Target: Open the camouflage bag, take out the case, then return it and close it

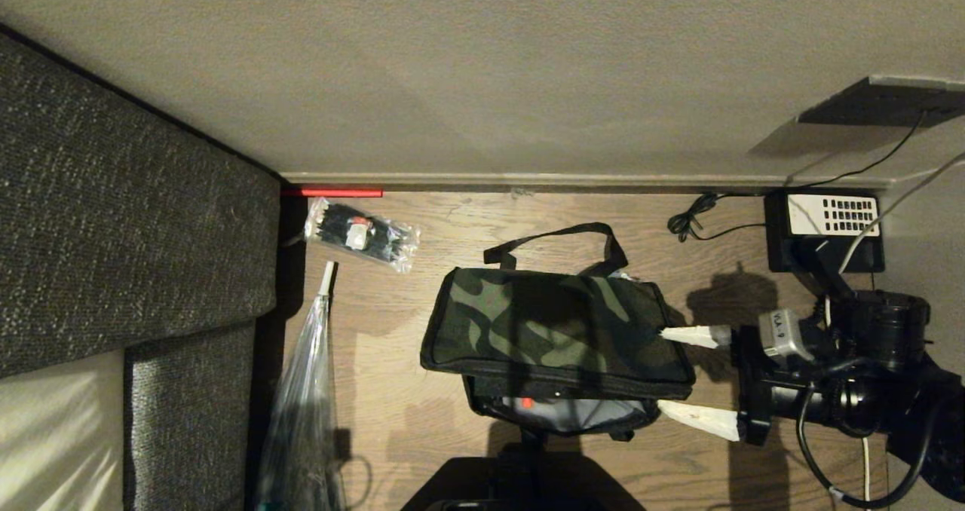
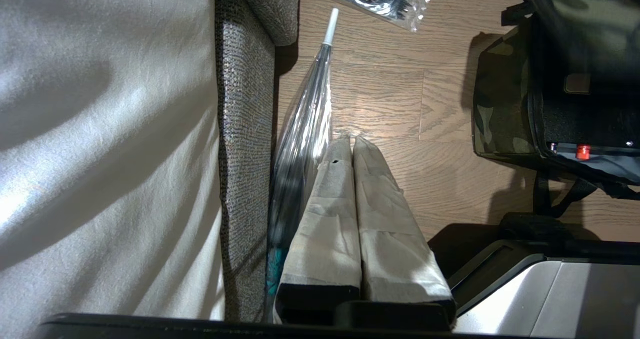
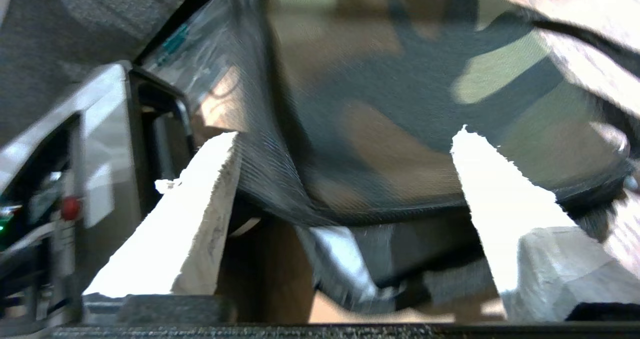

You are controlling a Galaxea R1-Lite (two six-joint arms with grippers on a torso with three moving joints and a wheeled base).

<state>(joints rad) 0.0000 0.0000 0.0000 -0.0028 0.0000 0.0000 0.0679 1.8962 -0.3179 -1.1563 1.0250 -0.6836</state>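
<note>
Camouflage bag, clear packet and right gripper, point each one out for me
camouflage bag (image 1: 543,322), head view, middle of its camouflage lid
clear packet (image 1: 362,234), head view, its black contents
right gripper (image 1: 697,379), head view, midway between its two white fingertips

The interior of the camouflage bag (image 1: 554,326) is covered by its lowered lid, so whether the case lies inside cannot be told. Only a grey strip with a small red mark (image 1: 527,403) is seen beneath the lid's near edge. In the right wrist view the bag's fabric (image 3: 400,104) is smeared by blur. Left of the bag, the clear plastic bundle (image 1: 301,405) is cut off by the picture's lower edge.
</note>
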